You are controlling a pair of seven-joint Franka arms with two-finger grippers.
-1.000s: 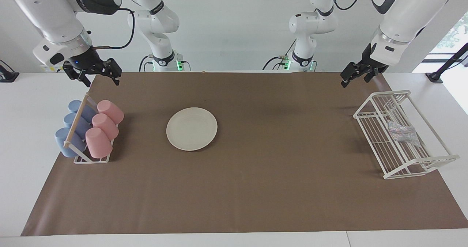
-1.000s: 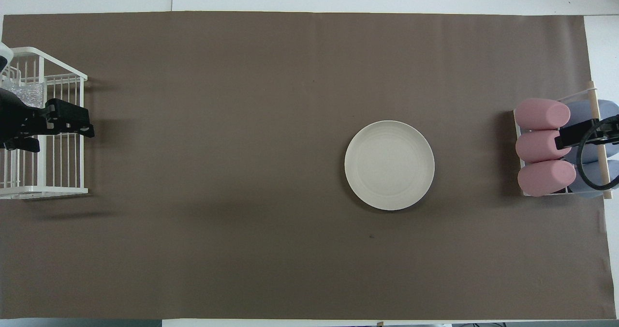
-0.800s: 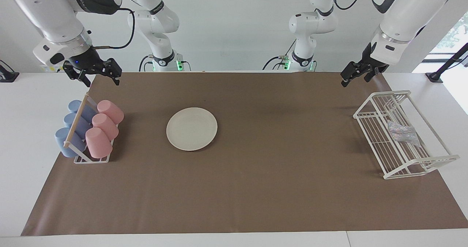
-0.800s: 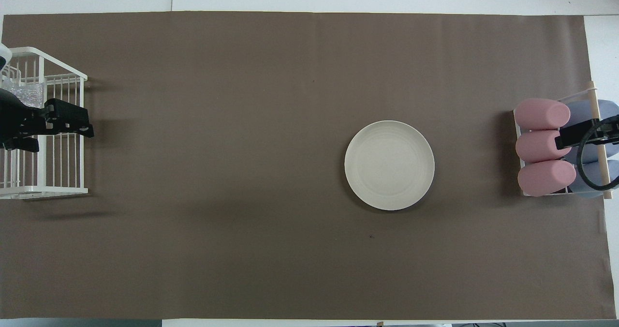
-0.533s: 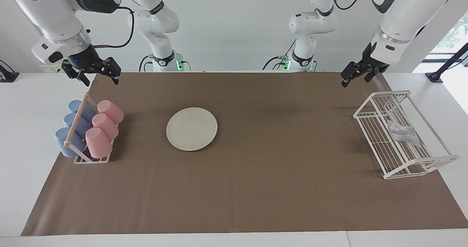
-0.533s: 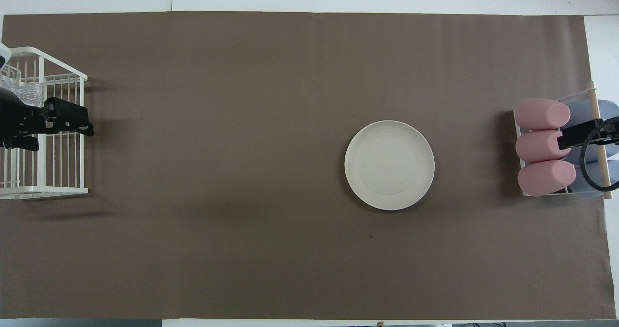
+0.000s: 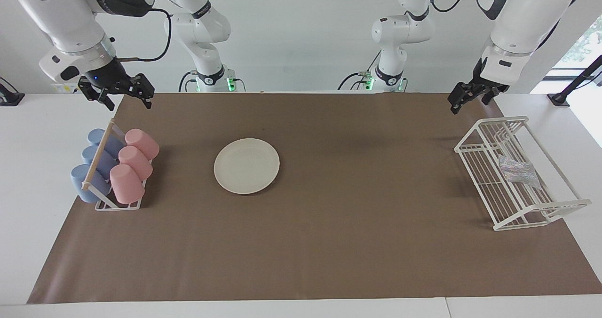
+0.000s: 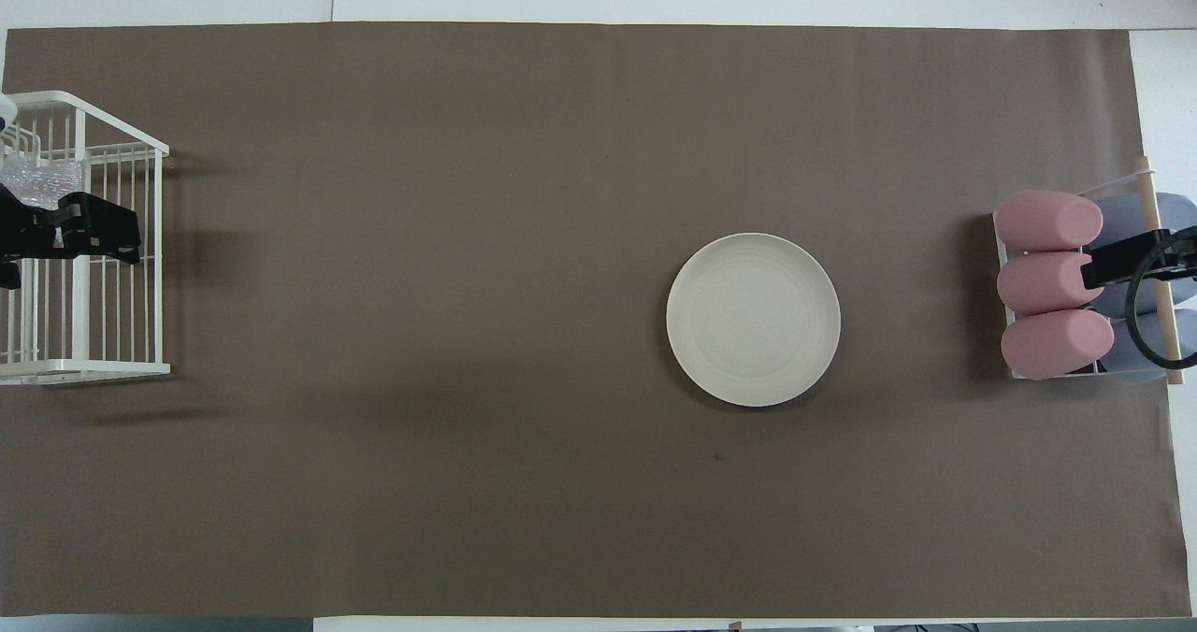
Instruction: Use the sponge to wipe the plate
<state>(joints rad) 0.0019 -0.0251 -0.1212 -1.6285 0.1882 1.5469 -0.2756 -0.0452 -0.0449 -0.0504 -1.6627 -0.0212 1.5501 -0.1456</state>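
Observation:
The cream-white plate (image 7: pixel 247 166) lies flat on the brown mat, toward the right arm's end of the table; it also shows in the overhead view (image 8: pixel 753 319). The silvery wrinkly sponge (image 7: pixel 517 171) lies inside the white wire rack (image 7: pixel 498 224) at the left arm's end, and it shows in the overhead view (image 8: pixel 37 181) too. My left gripper (image 7: pixel 469 102) is open and empty in the air, over the rack's edge (image 8: pixel 70 260). My right gripper (image 7: pixel 130 104) is open and empty, raised over the cup holder.
A holder with pink cups (image 7: pixel 134 165) and blue cups (image 7: pixel 96 162) lying on their sides stands at the right arm's end. The brown mat (image 7: pixel 357 242) covers most of the table. The wire rack (image 8: pixel 93 366) stands on the mat's edge.
My left gripper has moved toward the left arm's end of the table, further over the wire rack. My right gripper has not moved. Plate and sponge have not moved.

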